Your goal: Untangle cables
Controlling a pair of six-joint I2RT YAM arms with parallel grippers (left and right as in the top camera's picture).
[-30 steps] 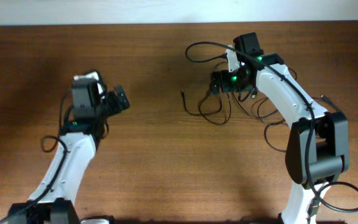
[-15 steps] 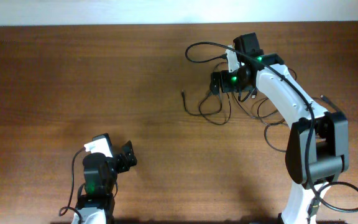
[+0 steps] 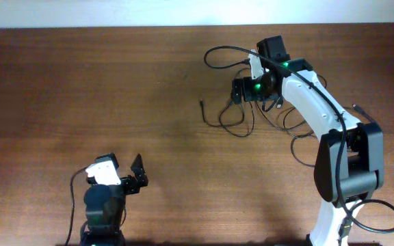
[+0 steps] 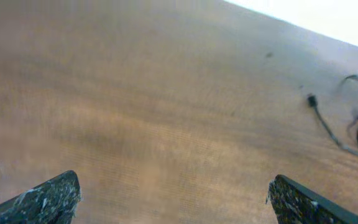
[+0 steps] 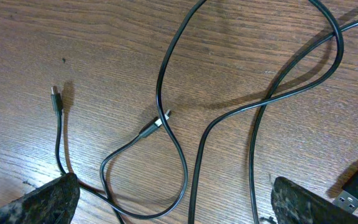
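The right gripper point(image 5: 176, 204) stands wide open, its two dark speckled fingertips point(image 5: 45, 200) at the bottom corners of its wrist view with nothing clamped between them. It hangs over the thin black cables point(image 5: 161, 68), which lie loose on the dark brown wooden table point(image 5: 104, 37). Directly ahead of the gap one cord bends into a rounded loop, and a small silver-tipped connector point(image 5: 159, 122) lies where that loop meets another strand. To the left a cord ends in a short slim plug point(image 5: 56, 99) lying alone on the wood, and by the right fingertip a wider flat plug with a silver metal end point(image 5: 353, 198) pokes in from the frame's edge. Further ahead two long cords cross near the top right (which one runs over the other I cannot tell). From overhead the tangle sits in the far right part of the table, spreading from under the gripper towards the right arm's base, with the slim plug as its leftmost end. The white right arm point(image 3: 306, 96) shows a green light point(image 3: 257, 87) near its wrist, and a thicker black lead point(image 3: 214, 55) of its own arcs out beyond it. The left gripper point(image 3: 139, 173) is well apart from all this at the near left edge, its jaws likewise spread wide and empty. Its wrist view shows bare wood, with the cables only small at the far right.
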